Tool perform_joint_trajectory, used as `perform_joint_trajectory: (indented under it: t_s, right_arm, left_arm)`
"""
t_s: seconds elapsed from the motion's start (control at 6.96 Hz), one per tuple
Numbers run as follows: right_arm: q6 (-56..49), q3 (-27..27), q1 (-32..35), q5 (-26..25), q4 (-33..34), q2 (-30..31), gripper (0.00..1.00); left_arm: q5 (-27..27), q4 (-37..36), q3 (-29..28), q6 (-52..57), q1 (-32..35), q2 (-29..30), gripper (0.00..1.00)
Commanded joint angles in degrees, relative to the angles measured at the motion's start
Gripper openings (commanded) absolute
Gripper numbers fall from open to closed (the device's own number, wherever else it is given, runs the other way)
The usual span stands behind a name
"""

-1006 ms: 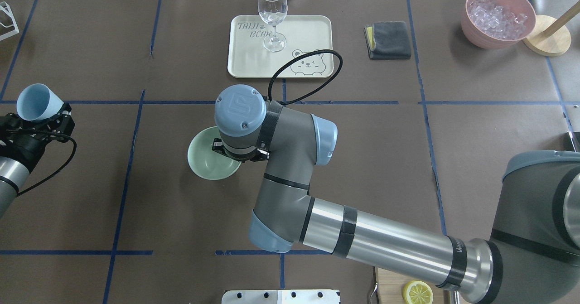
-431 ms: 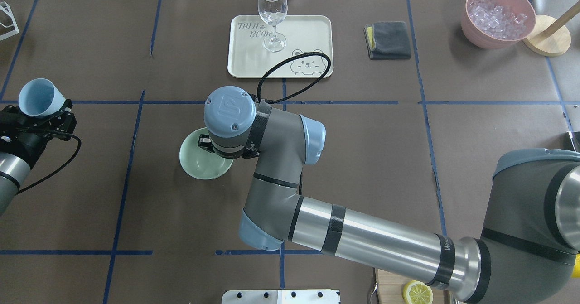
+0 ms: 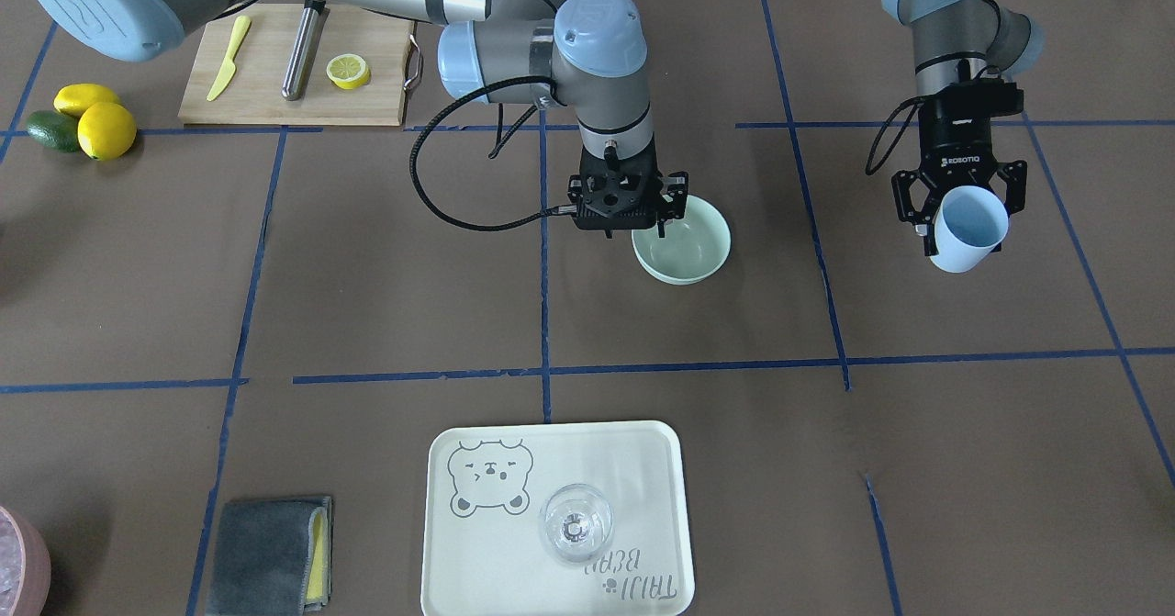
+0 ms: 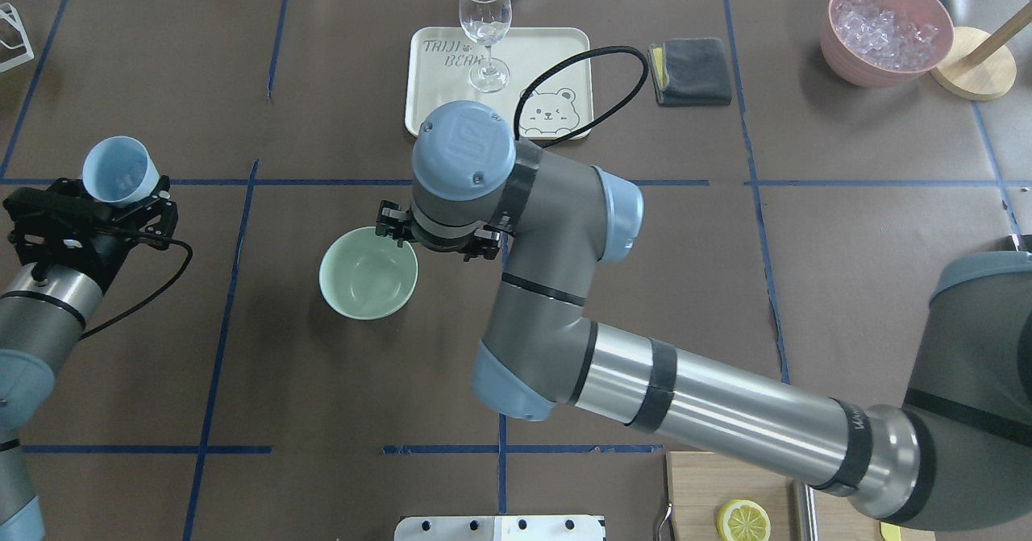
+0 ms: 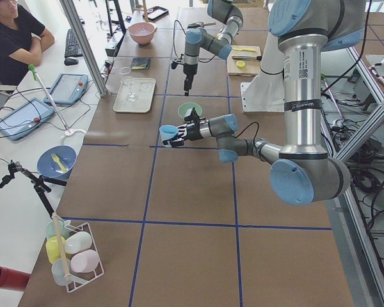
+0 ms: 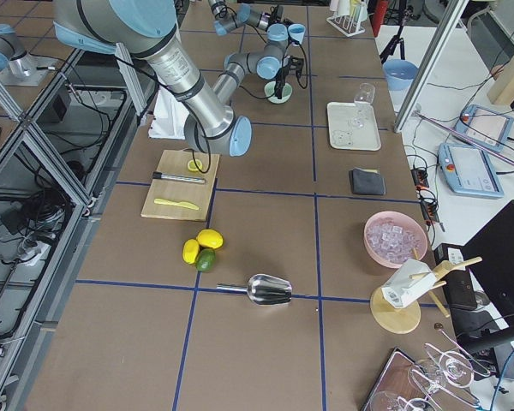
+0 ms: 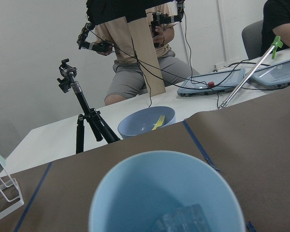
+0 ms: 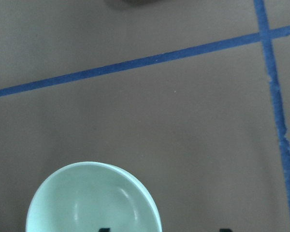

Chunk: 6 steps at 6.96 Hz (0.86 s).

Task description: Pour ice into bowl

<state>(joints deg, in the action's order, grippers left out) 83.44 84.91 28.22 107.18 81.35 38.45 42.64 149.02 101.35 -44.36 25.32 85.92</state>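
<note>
Nearest the robot, the mint-green bowl (image 4: 368,275) sits upright and empty on the tabletop (image 4: 846,299), a little further toward the robot's left than it was a second ago. It is now mostly uncovered, since the wrist that hung over it is pulling back. At the rim, the right tool (image 3: 630,214) hovers still partly over the bowl. Its jaws are spread wide and grasp nothing, and the right wrist view shows the two fingertips apart above the bowl's edge. This suggests the bowl has been placed and released, which leaves the way clear for the pour. Further out on the robot's left, the left tool (image 3: 960,201) is clenched around the blue cup (image 4: 121,168). The cup has come closer to the bowl and turned more upright, yet it is well apart from the bowl. The ice (image 7: 180,220) lies at the bottom of the cup as a few clear cubes, and none has been poured. At the far edge stand a wine glass (image 4: 484,29) on a cream bear tray (image 4: 556,49) and a pink bowl (image 4: 846,69) of crushed ice.
</note>
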Motion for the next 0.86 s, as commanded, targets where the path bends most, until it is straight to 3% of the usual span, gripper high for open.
perform_joint_trajectory:
  t_s: [0.0, 0.29, 0.72]
  right_arm:
    - [-1.68, 14.0, 3.58, 3.55, 1.79, 13.0, 1.0]
    - [-4.77, 15.55, 4.47, 3.48, 1.71, 15.25, 1.0]
    - [-4.86, 15.46, 4.64, 3.48, 1.36, 15.69, 1.0]
  left_arm:
    - [-7.42, -13.78, 0.16, 0.59, -4.89, 6.52, 0.0]
    - [-16.58, -18.5, 2.0, 10.72, -9.04, 6.89, 0.0]
    - [-22.4, -18.67, 1.92, 30.39, -12.83, 7.15, 0.0]
